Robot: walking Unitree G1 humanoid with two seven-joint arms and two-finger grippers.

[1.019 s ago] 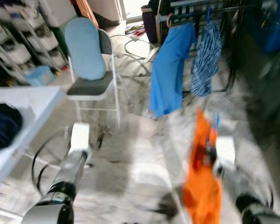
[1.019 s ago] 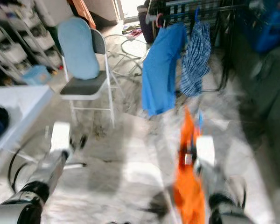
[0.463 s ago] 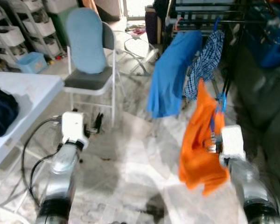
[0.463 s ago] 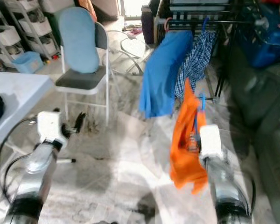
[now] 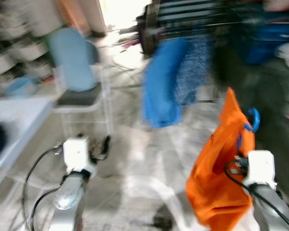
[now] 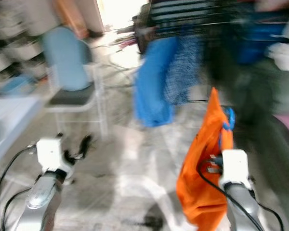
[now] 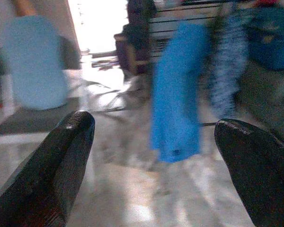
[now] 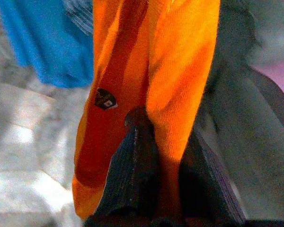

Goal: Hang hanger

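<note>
Hanger (image 5: 251, 121) first: its blue plastic hook curls up beside the peak of the orange garment (image 5: 220, 168), which hangs from it in front of my right arm, low on my right, well short of the drying rack (image 5: 202, 14). That rack is the biggest thing ahead, a dark frame of horizontal bars at the far side of the room, badly blurred. On it hang a plain blue garment (image 5: 163, 82), long and smooth, and just beside it a blue-and-white checked garment (image 5: 192, 70). Left of them stands a folding chair (image 5: 79, 89) with a white metal frame, a dark seat and a pale blue rounded cushion against its back. The floor (image 5: 135, 163) is light grey and mottled, stone-like. At my far left the corner of a white table (image 5: 14, 120) juts in. Now the orange cloth up close: a ribbed, woven weave falling in soft vertical folds, with a small dark patch (image 8: 105, 99) bearing a pale mark too blurred for me to read. My right gripper (image 8: 163, 182) has its two black fingers (image 8: 132, 175) pinched together on a fold of that fabric. My left gripper (image 7: 151, 156) is held out low on my left, its rounded black fingers (image 7: 57, 165) spread wide apart with nothing between them, pointing towards the blue garment and the chair.
</note>
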